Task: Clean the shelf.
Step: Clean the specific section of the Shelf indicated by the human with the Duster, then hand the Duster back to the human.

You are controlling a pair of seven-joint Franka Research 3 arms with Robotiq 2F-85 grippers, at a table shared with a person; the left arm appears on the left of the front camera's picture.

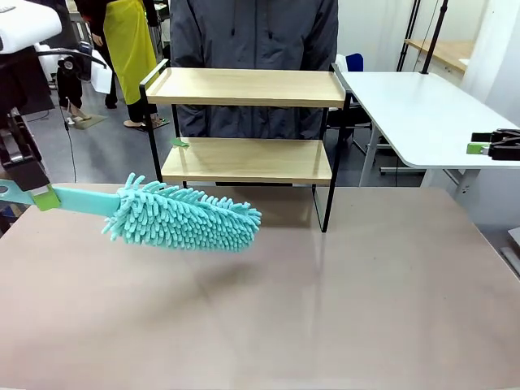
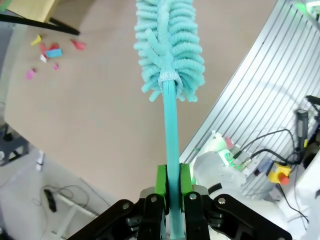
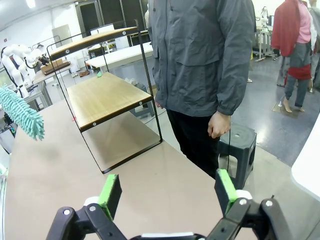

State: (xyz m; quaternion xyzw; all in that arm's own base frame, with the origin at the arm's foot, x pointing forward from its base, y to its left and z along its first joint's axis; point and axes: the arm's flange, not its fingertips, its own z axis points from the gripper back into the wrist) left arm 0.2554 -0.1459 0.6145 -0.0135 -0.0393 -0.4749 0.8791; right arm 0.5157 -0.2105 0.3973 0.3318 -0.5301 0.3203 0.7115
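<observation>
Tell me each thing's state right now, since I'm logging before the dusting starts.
Shelf: upright on the table's far side, both boards bare but for a small green bit at the lower board's left end.
Duster: held by its handle, head in the air above the table, short of the shelf.
Left gripper: shut on the duster handle.
Right gripper: open, holding nothing.
Person's hand: hanging by their side.

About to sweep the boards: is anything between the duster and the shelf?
Nothing visible. The duster, clamped in the left gripper, hangs over bare table in front of the shelf. A small green scrap lies at the lower board's left end. The person's hand hangs behind the shelf.
</observation>
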